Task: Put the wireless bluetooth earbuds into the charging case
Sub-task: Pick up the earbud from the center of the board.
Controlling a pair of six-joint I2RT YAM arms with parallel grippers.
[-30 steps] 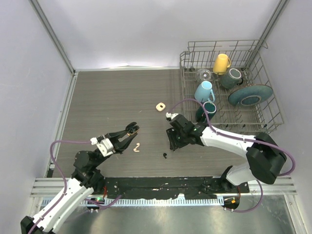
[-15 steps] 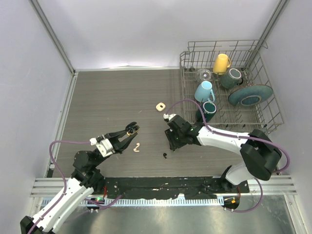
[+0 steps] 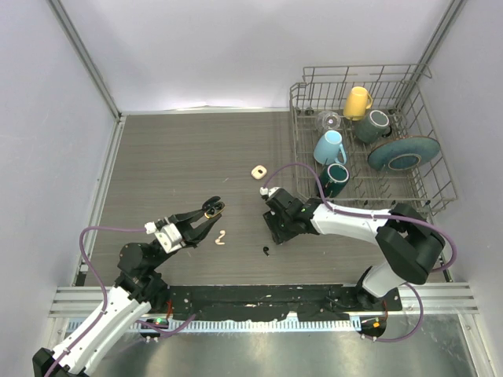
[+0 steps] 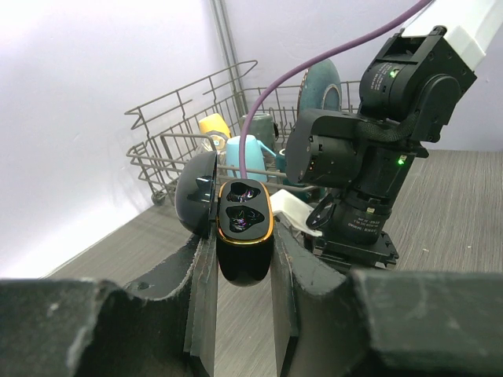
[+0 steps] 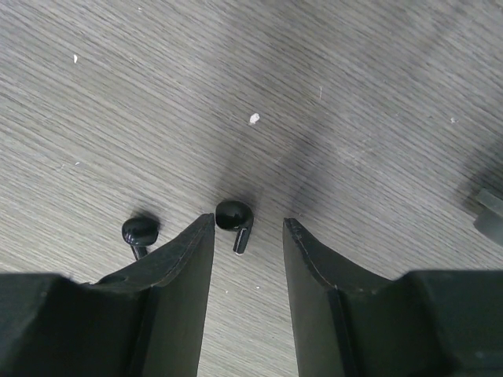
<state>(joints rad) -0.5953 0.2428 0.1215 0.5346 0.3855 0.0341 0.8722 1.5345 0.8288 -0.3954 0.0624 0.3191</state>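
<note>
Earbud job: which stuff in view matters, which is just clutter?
Job:
- black charging case, open, held by left gripper
- black earbud between jaws of open right gripper; second black earbud beside it
- two cream-white earbuds on table

Lying about:
- dish rack with mugs and plate
- small cream item, unclear what

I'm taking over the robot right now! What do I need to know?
Left gripper: shut on the black oval charging case with the orange rim, lid open, sockets looking empty.
Right gripper: open, jaws either side of one small black stemmed earbud on the grey table; a second black earbud lies beside it.
Two cream-white earbuds lie between the arms.
Done: case held open. Left: grasp and seat earbuds.
</note>
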